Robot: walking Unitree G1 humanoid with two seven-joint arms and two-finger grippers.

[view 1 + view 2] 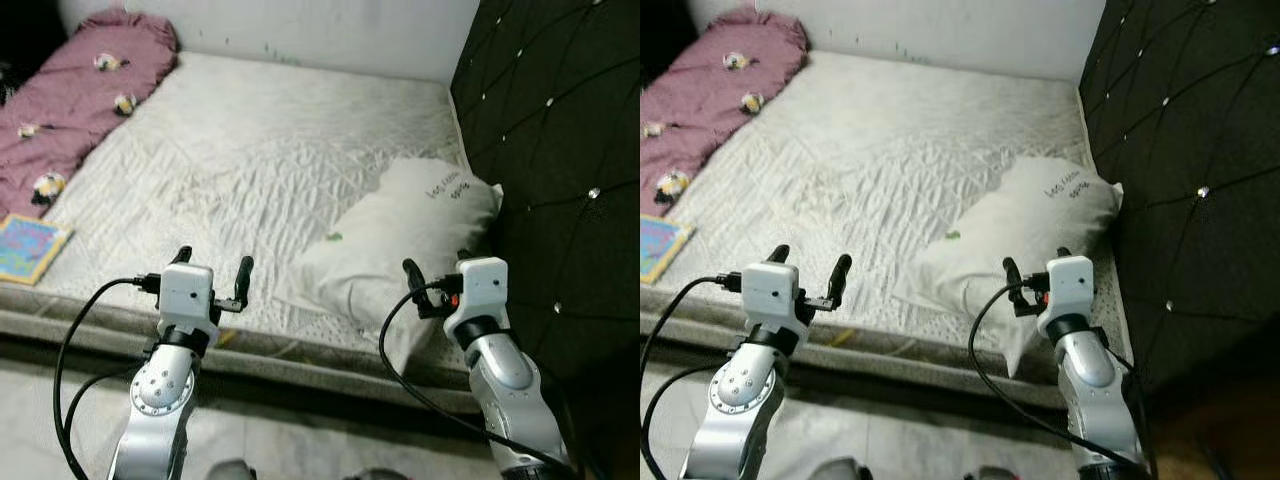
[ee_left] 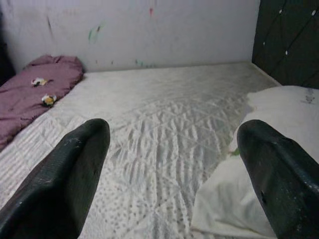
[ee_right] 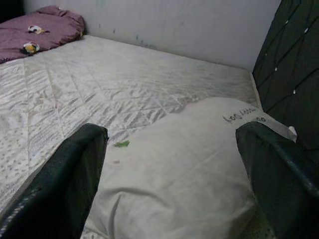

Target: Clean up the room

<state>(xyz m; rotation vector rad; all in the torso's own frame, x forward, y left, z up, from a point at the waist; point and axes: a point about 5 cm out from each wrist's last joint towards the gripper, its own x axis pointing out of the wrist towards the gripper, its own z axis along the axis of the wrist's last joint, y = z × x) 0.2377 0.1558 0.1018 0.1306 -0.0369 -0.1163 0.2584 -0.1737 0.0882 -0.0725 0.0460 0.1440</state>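
A white pillow (image 1: 400, 235) with dark writing lies on the bed's white quilted mattress (image 1: 250, 150), against the black headboard. A crumpled maroon blanket (image 1: 70, 100) with small yellow and white figures lies along the far left side. A colourful book (image 1: 28, 248) rests at the mattress's near left edge. My left gripper (image 1: 213, 268) is open above the bed's near edge, empty. My right gripper (image 1: 437, 270) is open just in front of the pillow's near end; in the right wrist view the pillow (image 3: 174, 179) lies between its spread fingers (image 3: 75, 174), untouched.
A black tufted headboard (image 1: 560, 150) rises on the right, and a white wall (image 1: 330, 30) closes the far side. Pale floor (image 1: 40, 420) runs along the bed's near edge, below my arms. A small green fleck (image 1: 334, 237) sits on the pillow.
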